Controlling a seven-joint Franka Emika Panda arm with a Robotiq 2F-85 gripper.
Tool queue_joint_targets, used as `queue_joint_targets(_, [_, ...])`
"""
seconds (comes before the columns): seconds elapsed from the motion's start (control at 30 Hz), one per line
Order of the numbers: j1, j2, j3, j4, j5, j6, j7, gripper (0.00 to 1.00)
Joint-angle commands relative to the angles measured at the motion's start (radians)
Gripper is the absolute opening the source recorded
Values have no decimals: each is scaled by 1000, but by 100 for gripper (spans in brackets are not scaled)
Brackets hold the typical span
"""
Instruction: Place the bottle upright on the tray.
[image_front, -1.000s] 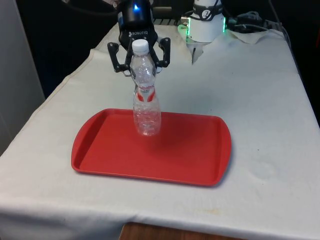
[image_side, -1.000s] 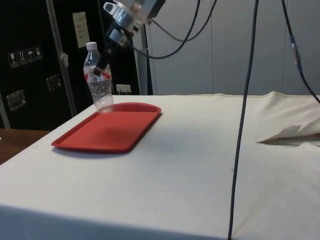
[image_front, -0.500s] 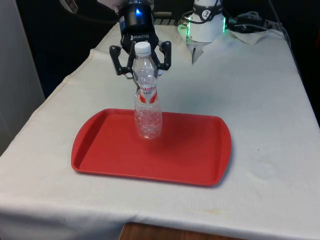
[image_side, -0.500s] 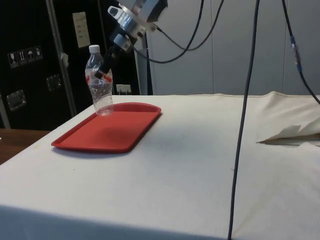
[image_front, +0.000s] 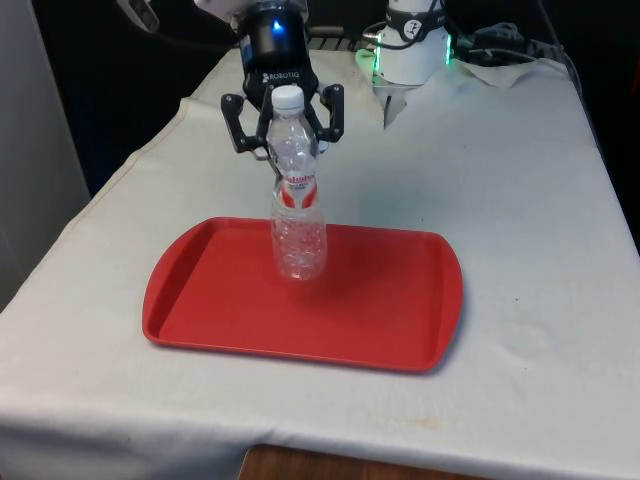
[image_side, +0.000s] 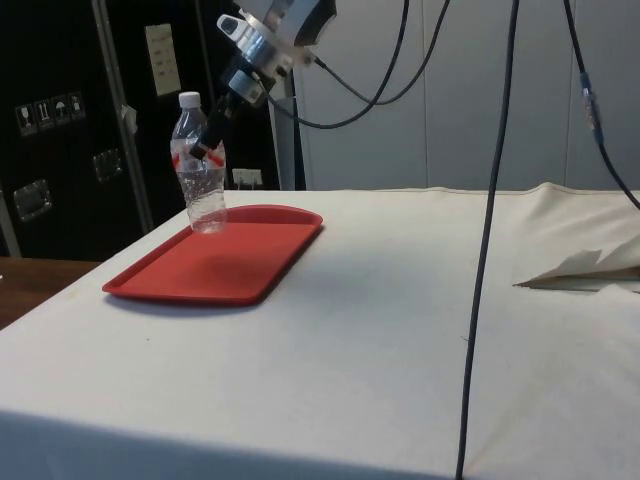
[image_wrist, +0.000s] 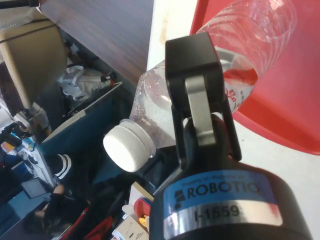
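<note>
A clear plastic bottle (image_front: 297, 230) with a white cap and a red label is held in the air over the red tray (image_front: 380, 310), near the tray's far edge. Its base is still above the tray floor, and its top leans slightly to the front view's left. My gripper (image_front: 285, 150) is shut on the bottle's upper part, just above the label. In the side view the gripper (image_side: 207, 150) reaches down at a slant to the bottle (image_side: 200, 185) over the tray (image_side: 220, 265). The wrist view has one finger (image_wrist: 197, 95) pressed against the bottle (image_wrist: 250, 40).
The tray lies near the table's front edge, with white cloth (image_front: 520, 200) all around it. Crumpled cloth (image_front: 500, 55) sits at the far end. In the side view a dark cable (image_side: 485, 250) hangs down and a folded sheet (image_side: 590, 265) lies on the table.
The gripper and the bottle have come down a little and shifted slightly to the front view's right. The bottle is straighter than a second ago.
</note>
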Motion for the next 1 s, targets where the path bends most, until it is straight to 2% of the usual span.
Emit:
queue_joint_targets(0.0, [-1, 4, 5, 3, 15, 6, -14, 34])
queue_joint_targets(0.2, [-4, 16, 8, 7, 29, 5, -26, 34])
queue_joint_targets(0.23, [1, 18, 2, 0, 11, -1, -10, 34])
queue_joint_targets(0.27, [-4, 20, 8, 7, 37, 5, -34, 34])
queue_joint_targets(0.4, [-3, 23, 9, 4, 53, 5, -52, 34])
queue_joint_targets(0.5, [-3, 19, 9, -1, 84, 4, -90, 34])
queue_joint_targets(0.53, [1, 26, 3, -2, 49, -2, -51, 34])
queue_joint_targets(0.57, [-3, 18, 9, -3, 93, 4, -100, 34])
queue_joint_targets(0.73, [-3, 21, 7, -5, 147, -2, -161, 34])
queue_joint_targets(0.97, [-1, 25, 3, -8, 148, -7, -162, 34])
